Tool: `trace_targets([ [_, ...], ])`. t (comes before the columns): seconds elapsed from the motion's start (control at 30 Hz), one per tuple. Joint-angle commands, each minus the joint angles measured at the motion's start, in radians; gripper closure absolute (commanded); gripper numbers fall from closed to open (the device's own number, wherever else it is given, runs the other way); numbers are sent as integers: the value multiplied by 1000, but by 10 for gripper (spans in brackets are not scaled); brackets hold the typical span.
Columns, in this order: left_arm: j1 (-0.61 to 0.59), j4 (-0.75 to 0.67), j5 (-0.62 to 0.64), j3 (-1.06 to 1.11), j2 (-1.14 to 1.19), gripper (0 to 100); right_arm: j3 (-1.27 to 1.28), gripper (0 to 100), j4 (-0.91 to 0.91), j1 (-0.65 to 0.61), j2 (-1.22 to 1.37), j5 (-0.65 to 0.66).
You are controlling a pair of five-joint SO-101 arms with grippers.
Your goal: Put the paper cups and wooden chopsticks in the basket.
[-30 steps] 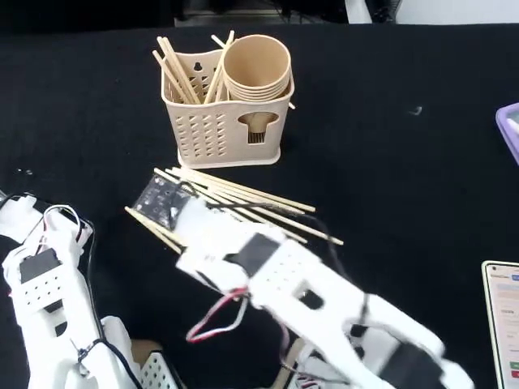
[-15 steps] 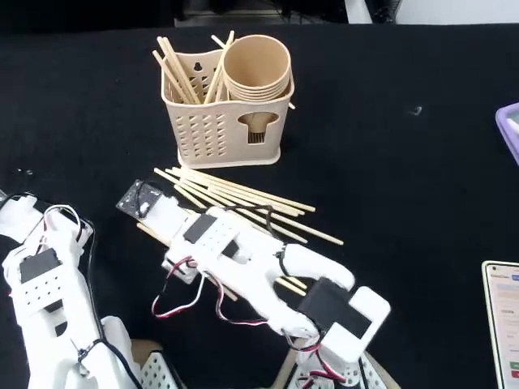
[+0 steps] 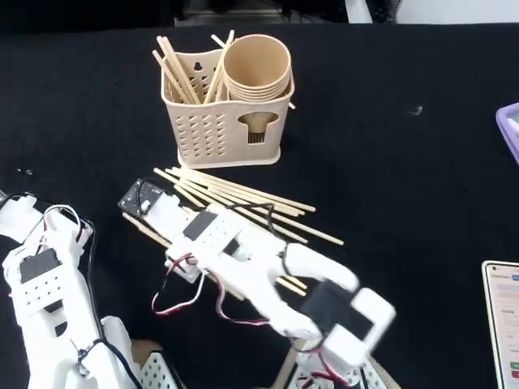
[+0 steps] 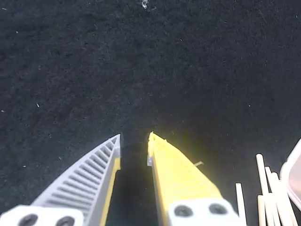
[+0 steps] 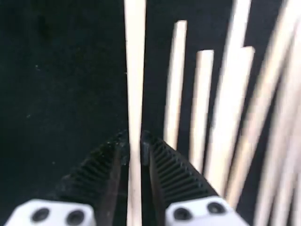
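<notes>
**Jaws shut on one chopstick, loose pile left to clear**

Jaws of the right gripper were pinched tight on a single chopstick at the near-left end of the loose chopsticks. The left gripper stood slightly parted, holding nothing, over bare cloth. Stacked paper cups and upright chopsticks already sat in the basket, just beyond the pile. The cups looked done; the pile was left. The black table carried a purple object and a lit screen at its right edge.
</notes>
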Motion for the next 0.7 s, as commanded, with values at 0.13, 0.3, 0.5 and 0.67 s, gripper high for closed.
trace_targets([
  [0.13, -2, -20, 6, -33, -26, 891, 97, 988, 129, 86, -618, 3],
  [0.3, -2, -20, 6, -30, -26, 891, 45, 988, 152, 180, -828, 92],
  [0.5, 1, -20, 6, -27, -26, 891, -156, 987, -77, 330, -857, 92],
  [0.67, 33, -20, 5, -15, -25, 891, -226, 988, -446, 370, -736, 91],
])
